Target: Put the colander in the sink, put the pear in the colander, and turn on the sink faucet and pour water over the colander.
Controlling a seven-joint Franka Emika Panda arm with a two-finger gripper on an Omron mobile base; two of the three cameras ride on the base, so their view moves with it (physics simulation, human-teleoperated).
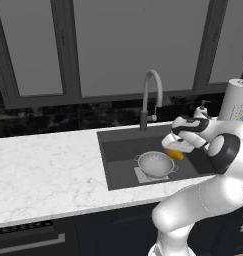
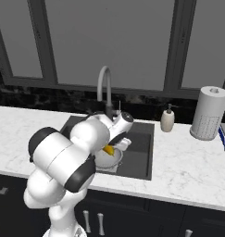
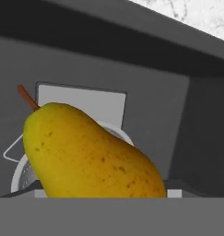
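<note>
The colander [image 1: 155, 164] stands in the dark sink [image 1: 118, 150] on the pale square patch [image 3: 81, 103], and its rim [image 3: 21, 173] peeks out behind the fruit in the hand view. My gripper [image 1: 175, 152] hangs just above the colander's right edge, shut on the yellow-orange pear [image 1: 176, 155]. Up close, the pear [image 3: 90, 156] lies tilted, its brown stem pointing up left. From the right base view the pear [image 2: 109, 150] sits over the colander [image 2: 109, 160]. The gooseneck faucet [image 1: 152, 85] rises behind the basin, and no water is running.
A cream soap dispenser [image 2: 167, 120] and a paper towel roll [image 2: 207, 113] stand on the white marble counter [image 1: 43, 170] right of the sink. Dark windows and a black backsplash run along the back.
</note>
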